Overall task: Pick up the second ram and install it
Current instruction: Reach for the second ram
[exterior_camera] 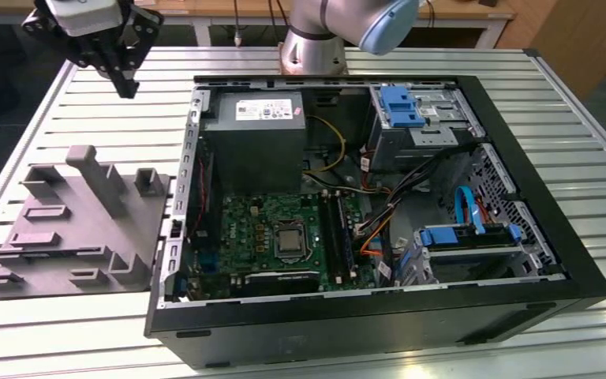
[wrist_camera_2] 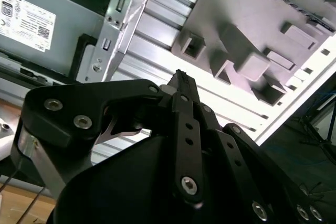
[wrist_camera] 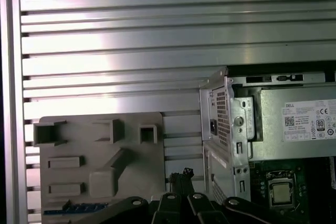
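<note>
1. We see the grey fixture (exterior_camera: 72, 237) lying flat on the slatted metal table (exterior_camera: 61, 332), just beside the open computer case (exterior_camera: 387, 316), on the exterior view's left. We judge it is put there so that the parts wait in fixed places, close to where they must go.

2. The second ram (wrist_camera: 76, 208) shows in the first wrist view as a thin dark blue strip. It stands on its long edge in a narrow slot of the fixture, on the side of it far from the case. Standing alone like this, its upper long edge is free, which we think is for an easy grasp.

3. The case lies on its side with the cover off, so the motherboard (exterior_camera: 271, 229) faces upward. The long black slots (exterior_camera: 337, 225) run beside the processor, below the power supply (exterior_camera: 252, 134). We cannot tell whether a stick already sits in one of them.

4. The gripper (exterior_camera: 127, 85) hangs above the table near the far end of the fixture, outside the case and well apart from the ram.

5. In both wrist views the fingertips (wrist_camera_2: 180, 80) come together to one point, so we read the gripper as closed. It holds nothing and touches nothing. The ram is not yet picked up.
</note>
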